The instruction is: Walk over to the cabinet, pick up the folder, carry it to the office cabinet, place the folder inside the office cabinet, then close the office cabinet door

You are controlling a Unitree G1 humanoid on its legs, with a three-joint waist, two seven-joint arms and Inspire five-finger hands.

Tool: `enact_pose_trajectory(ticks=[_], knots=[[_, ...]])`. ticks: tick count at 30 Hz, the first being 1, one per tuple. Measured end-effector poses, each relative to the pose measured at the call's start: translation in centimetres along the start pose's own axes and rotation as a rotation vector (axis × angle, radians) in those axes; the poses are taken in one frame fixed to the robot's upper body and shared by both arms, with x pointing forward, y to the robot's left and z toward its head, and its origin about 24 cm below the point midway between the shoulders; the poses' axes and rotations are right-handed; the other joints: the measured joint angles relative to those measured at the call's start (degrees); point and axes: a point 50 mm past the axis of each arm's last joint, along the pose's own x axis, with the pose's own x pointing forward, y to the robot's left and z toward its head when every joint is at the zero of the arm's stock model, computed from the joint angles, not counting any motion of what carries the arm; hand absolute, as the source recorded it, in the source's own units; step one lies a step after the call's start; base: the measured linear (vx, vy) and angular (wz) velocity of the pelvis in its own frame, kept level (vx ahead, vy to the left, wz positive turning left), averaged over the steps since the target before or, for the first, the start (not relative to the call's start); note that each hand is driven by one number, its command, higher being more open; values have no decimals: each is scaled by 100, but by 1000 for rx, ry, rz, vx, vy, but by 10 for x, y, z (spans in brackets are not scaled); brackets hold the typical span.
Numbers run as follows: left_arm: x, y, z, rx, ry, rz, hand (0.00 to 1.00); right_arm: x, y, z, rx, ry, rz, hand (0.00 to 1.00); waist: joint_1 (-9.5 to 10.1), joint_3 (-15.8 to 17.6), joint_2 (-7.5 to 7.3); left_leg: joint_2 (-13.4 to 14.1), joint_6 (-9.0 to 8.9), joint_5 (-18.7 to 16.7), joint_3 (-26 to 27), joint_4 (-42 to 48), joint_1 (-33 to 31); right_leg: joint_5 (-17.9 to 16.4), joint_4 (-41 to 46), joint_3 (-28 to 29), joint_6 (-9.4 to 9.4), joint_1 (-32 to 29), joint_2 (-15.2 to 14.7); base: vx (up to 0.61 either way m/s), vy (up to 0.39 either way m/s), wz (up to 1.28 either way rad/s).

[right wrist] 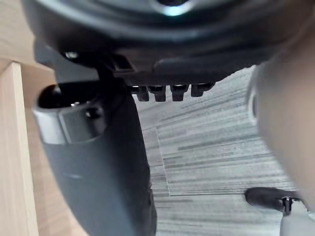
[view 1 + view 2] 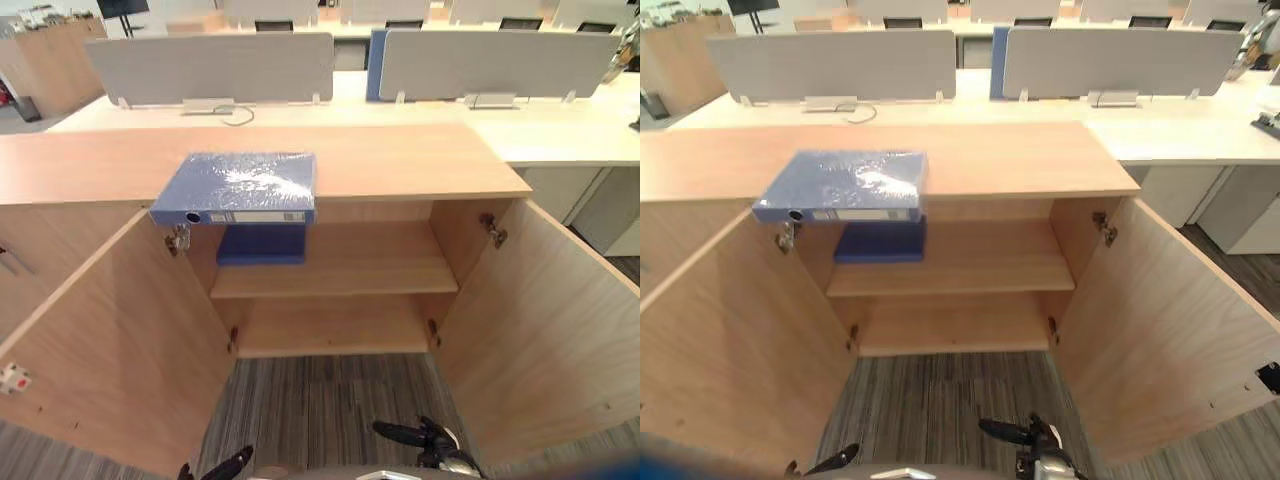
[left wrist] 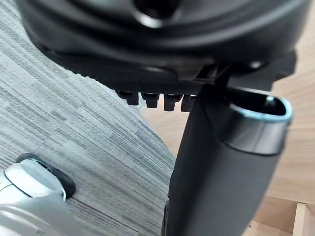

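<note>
1. Left eye view: An open wooden cabinet [image 2: 400, 160] is seen from above. The left door [image 2: 110, 340] and right door [image 2: 540, 320] are both swung wide. The blue folder [image 2: 235, 187], wrapped in shiny film, lies flat on the cabinet top near its left end. Its spine juts over the front edge, which probably leaves room for fingers underneath. A second blue item [image 2: 262, 245] rests on the upper shelf [image 2: 380, 265], directly below the folder. The left hand [image 2: 228, 466] and right hand [image 2: 415, 435] are seen low over the carpet [image 2: 320, 400], well apart from the folder.

2. Right eye view: The same layout is shown. Grey desk screens [image 2: 830, 62] stand on desks behind the cabinet. Nothing is being held, so the pick-up is judged not yet begun.

3. Left wrist view: The left hand's fingers [image 3: 150, 100] are seen in a loose, uncurled row beside the thumb [image 3: 221, 167]. Nothing is gripped. Carpet and a wooden panel lie beyond.

4. Right wrist view: The right hand's fingers [image 1: 157, 92] are likewise relaxed and empty, with carpet past them. Both arms are judged to be lowered for walking.
</note>
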Motion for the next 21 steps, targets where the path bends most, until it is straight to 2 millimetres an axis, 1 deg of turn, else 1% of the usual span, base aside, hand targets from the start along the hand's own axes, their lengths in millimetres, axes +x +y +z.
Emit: enact_pose_trajectory(ticks=[1,2,3,4,5,6,7,8,9,11,13,16,18,19,20,21], knots=[[0,1,0,3,-1,1,100,0,-2,-2,1,2,-6,100,-2,-18,19,-6,41,16,8,-73,-10,-123,61,-85,61,-45,-72,44,77,4],[1,0,2,4,-4,-1,100,0,-2,-1,1,-2,-7,100,-4,-19,20,20,70,37,-6,-131,-59,-439,-21,-216,172,-138,-66,41,16,8],[2,-5,6,11,-17,-11,100,1,0,4,2,-18,-2,100,-30,7,59,108,65,91,-111,-195,-107,-950,-302,-357,306,-290,115,52,-57,36],[2,-12,9,27,-26,-32,100,1,0,9,2,-30,1,100,-115,37,140,318,38,110,-295,-193,-170,-1263,-776,-349,343,-377,539,63,-108,53],[2,-16,11,39,-33,-47,100,2,0,12,-2,-41,4,100,-144,71,246,432,12,124,-408,-204,-188,-1335,-1092,-313,356,-415,765,53,-160,83],[2,-22,17,70,-56,-73,100,2,1,13,-13,-47,12,100,-174,59,267,575,-101,173,-605,-242,-213,-1309,-1956,-137,453,-451,1129,45,-198,90],[4,-18,28,94,-102,-77,100,0,7,8,-6,-32,27,100,-165,-15,-11,409,-243,190,-782,-290,-256,-635,-3013,9,559,-499,1196,125,-335,103],[4,-24,30,98,-111,-93,100,0,4,2,-10,-6,20,100,-143,-53,45,531,-363,190,-986,-319,-222,-615,-3149,-176,521,-298,1303,105,-264,67],[2,-29,29,91,-114,-108,100,0,2,0,-14,3,13,100,-109,-125,102,596,-385,184,-1020,-364,-239,-601,-3320,-205,506,-247,1402,125,-268,35],[-5,-35,20,67,-105,-131,100,1,-4,-1,-45,9,0,100,-76,-260,294,813,-476,155,-1025,-485,-260,-438,-3800,-265,428,-114,1707,69,-185,0],[-8,-38,20,54,-117,-153,100,0,-6,-1,-60,6,-3,100,-65,-318,380,932,-537,123,-1023,-527,-267,-279,-4183,-283,386,31,1903,59,-148,-4],[-15,-47,28,36,-172,-228,100,-1,-4,-4,-61,10,3,100,-34,-399,337,986,-563,106,-1052,-573,-349,-144,-4544,-336,360,112,2032,56,-77,5],[-24,-60,36,-24,-208,-310,100,-2,-2,-9,-61,25,10,100,40,-476,224,963,-563,106,-1057,-583,-439,-48,-4733,-357,368,124,2046,59,16,5],[-25,-63,39,-41,-219,-327,100,-2,0,-10,-70,27,15,100,58,-488,192,951,-563,106,-1058,-585,-447,-30,-4767,-364,375,131,2042,60,62,7],[-29,-66,46,-130,-233,-359,100,-3,3,-12,-88,30,28,100,54,-531,119,907,-561,107,-1078,-584,-461,14,-4871,-413,400,189,2026,44,56,9],[-30,-67,50,-167,-239,-371,100,-3,4,-13,-88,31,30,100,53,-535,90,882,-561,107,-1090,-582,-454,33,-4913,-433,411,229,2023,39,54,14]])
